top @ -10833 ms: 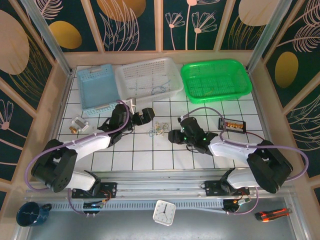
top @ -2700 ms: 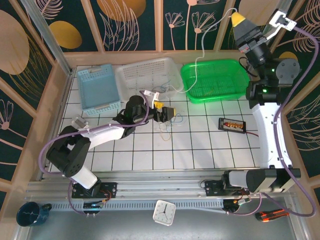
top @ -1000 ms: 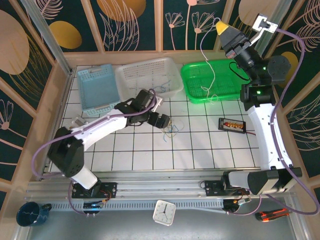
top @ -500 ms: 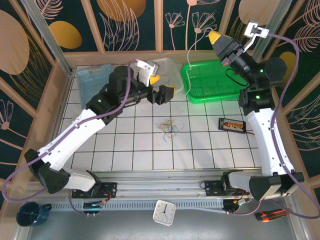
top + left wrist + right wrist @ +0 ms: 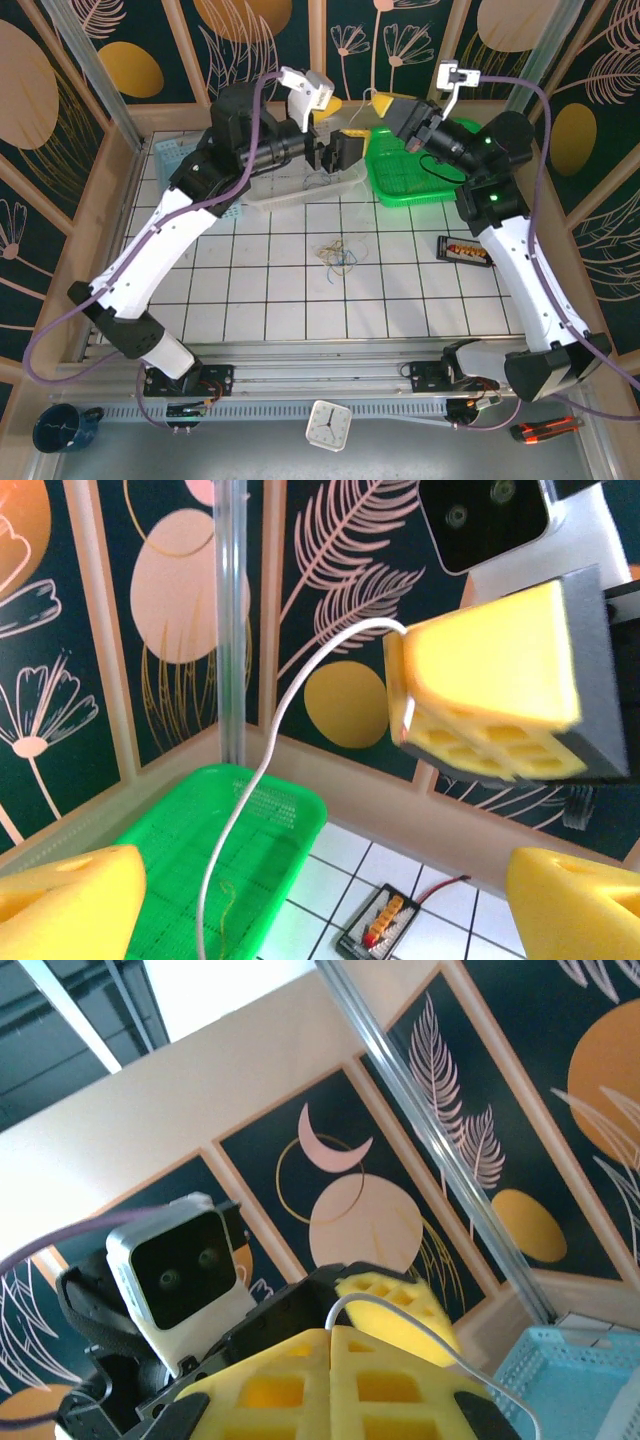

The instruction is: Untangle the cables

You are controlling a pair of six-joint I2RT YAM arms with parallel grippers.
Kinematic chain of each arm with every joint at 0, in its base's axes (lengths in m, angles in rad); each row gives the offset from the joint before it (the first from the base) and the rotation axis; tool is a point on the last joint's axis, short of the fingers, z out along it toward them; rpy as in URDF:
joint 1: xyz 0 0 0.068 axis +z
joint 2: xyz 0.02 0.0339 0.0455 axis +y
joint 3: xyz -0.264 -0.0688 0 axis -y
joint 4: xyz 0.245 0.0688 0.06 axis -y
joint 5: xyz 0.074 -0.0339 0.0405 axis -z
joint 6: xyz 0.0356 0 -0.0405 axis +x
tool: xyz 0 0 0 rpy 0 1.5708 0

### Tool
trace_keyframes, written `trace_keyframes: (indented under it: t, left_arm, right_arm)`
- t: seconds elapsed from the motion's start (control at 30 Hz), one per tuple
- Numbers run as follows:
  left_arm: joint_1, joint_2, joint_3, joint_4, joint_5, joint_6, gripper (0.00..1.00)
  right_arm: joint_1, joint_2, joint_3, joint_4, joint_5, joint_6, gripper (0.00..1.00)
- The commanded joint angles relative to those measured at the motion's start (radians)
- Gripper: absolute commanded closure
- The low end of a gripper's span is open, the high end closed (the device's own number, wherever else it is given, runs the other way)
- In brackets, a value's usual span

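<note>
**Step in hand (judged):** transfer of 1 white cable [image 5: 258, 775] between arms, high above the green tray [image 5: 405, 185].

**State:**
- The right gripper [image 5: 330, 1345] is clamped on the cable's upper end. The free length hangs down over the tray.
- The left gripper [image 5: 342, 130] faces it above the tray's left edge, with its 2 fingers spread wide and nothing between them.
- The blue and tan clump [image 5: 338, 255] lies on the tiles, well apart from the tray's near-left corner.

**Procedure:**
1. Centre the hanging strand between the spread fingers, just below the right gripper.
2. Close fully, because the wire is thin and likely to slip.
3. Release the right grip only once the left grip is secure.
</note>
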Motion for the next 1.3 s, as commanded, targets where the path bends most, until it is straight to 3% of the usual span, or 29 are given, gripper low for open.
trace_keyframes:
  t: [0.0, 0.2, 0.37, 0.53, 0.73, 0.93, 0.97, 1.1, 1.27]
  left_arm:
    - [-0.003, 0.040, 0.069, -0.098, 0.022, 0.057, 0.09]
    - [-0.004, 0.076, 0.099, -0.132, -0.008, 0.084, 0.16]
    - [-0.004, 0.077, 0.084, -0.132, -0.022, 0.095, 0.30]
    - [-0.004, 0.042, 0.016, -0.098, -0.039, 0.095, 0.57]
    - [-0.003, -0.042, -0.116, 0.008, -0.059, 0.081, 0.99]
    - [-0.004, -0.092, -0.176, 0.067, -0.107, 0.057, 1.00]
    - [-0.003, -0.096, -0.176, 0.071, -0.134, 0.052, 1.00]
    - [0.014, -0.097, -0.145, 0.061, -0.220, 0.039, 1.00]
    - [0.084, -0.061, -0.024, 0.003, -0.254, 0.016, 1.00]
  right_arm:
    - [0.032, 0.015, 0.044, -0.042, -0.031, -0.058, 1.00]
    - [0.082, 0.019, 0.062, -0.063, -0.043, -0.073, 1.00]
    - [0.103, 0.007, 0.069, -0.076, -0.039, -0.082, 1.00]
    - [0.109, -0.007, 0.062, -0.081, -0.023, -0.091, 1.00]
    - [0.110, -0.007, 0.046, -0.072, -0.012, -0.087, 1.00]
    - [0.111, -0.004, 0.026, -0.052, 0.002, -0.076, 1.00]
    - [0.109, -0.004, 0.024, -0.052, 0.005, -0.076, 0.96]
    - [0.100, -0.020, 0.011, -0.052, 0.026, -0.083, 0.55]
    - [0.079, -0.066, -0.040, -0.032, 0.055, -0.074, 0.37]
